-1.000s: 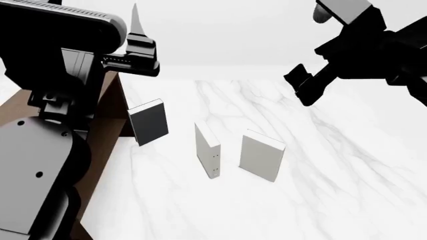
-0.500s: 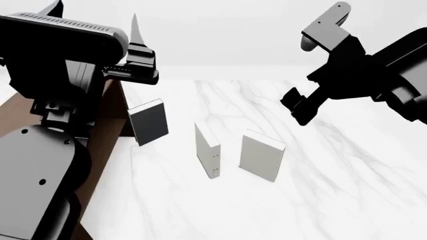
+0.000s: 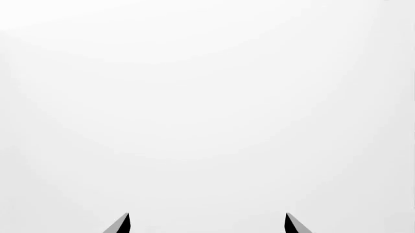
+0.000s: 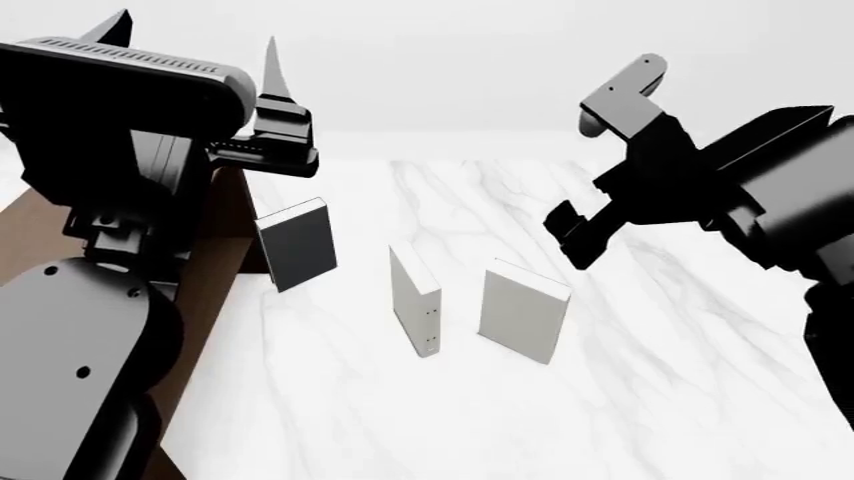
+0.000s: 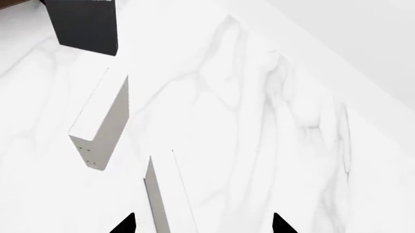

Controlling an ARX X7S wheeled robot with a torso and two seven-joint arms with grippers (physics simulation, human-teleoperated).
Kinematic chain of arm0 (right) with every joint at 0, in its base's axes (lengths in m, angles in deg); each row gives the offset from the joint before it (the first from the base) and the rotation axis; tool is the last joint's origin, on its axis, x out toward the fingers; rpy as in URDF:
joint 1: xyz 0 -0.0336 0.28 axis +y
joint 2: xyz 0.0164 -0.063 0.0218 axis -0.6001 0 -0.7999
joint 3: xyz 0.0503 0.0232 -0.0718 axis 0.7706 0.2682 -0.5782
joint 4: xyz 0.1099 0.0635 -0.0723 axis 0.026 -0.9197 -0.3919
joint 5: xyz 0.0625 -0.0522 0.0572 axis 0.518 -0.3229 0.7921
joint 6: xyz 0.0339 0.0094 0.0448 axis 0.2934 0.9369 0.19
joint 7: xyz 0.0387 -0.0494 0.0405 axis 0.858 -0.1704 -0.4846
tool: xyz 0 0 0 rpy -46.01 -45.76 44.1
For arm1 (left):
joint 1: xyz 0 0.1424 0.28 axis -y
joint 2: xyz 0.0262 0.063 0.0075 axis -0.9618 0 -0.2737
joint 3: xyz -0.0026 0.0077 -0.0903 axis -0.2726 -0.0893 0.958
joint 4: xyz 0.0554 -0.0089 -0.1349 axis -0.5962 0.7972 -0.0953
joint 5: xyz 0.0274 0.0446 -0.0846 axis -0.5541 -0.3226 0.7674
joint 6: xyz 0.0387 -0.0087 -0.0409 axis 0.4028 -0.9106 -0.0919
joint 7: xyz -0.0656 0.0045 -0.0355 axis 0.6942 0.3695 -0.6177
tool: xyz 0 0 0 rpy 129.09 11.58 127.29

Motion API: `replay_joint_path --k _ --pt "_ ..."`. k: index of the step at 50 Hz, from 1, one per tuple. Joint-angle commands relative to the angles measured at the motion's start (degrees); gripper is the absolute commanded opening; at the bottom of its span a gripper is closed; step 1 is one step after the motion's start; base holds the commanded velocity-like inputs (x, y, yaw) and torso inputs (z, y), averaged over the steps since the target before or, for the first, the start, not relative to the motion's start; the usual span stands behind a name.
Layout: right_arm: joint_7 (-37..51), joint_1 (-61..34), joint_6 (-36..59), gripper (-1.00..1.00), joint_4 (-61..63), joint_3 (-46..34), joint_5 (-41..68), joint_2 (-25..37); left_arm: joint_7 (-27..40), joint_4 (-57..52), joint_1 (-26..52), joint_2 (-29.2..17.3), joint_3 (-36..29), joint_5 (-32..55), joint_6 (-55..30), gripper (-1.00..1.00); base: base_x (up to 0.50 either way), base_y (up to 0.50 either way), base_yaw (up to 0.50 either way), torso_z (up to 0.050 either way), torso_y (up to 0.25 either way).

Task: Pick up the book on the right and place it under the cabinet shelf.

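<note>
Three books stand upright on your white marble table (image 4: 694, 380): a dark charcoal book (image 4: 299, 245) on the left, a white dotted book (image 4: 416, 298) in the middle, and the plain whitish-grey book (image 4: 523, 309) on the right. Your right gripper (image 4: 577, 232) hangs above that book, not touching, jaws apart and empty. Your left gripper (image 3: 206, 224) is raised by the brown cabinet shelf (image 4: 214, 290), jaws apart too.
</note>
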Motion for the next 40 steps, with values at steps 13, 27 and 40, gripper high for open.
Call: replay_joint_path --k 13,27,40 --pt "1.2 5.5 -7.5 1.0 -7.9 0.2 -1.0 -2.3 0.3 -0.5 1.1 -0.2 -0.4 0.8 -1.0 1.0 0.0 0.0 0.0 0.0 0.0" --pt "1.6 8.3 -11.0 1.0 -11.1 0.1 -1.4 -3.1 0.7 -1.5 2.3 -0.4 -0.6 1.3 -2.7 1.0 0.0 0.0 0.0 0.0 0.0" --pt "2.2 9.7 -15.4 1.0 -16.8 0.0 -2.5 -4.7 0.9 -1.5 1.1 -0.4 -0.5 1.7 -2.0 1.0 0.0 0.0 0.0 0.0 0.0"
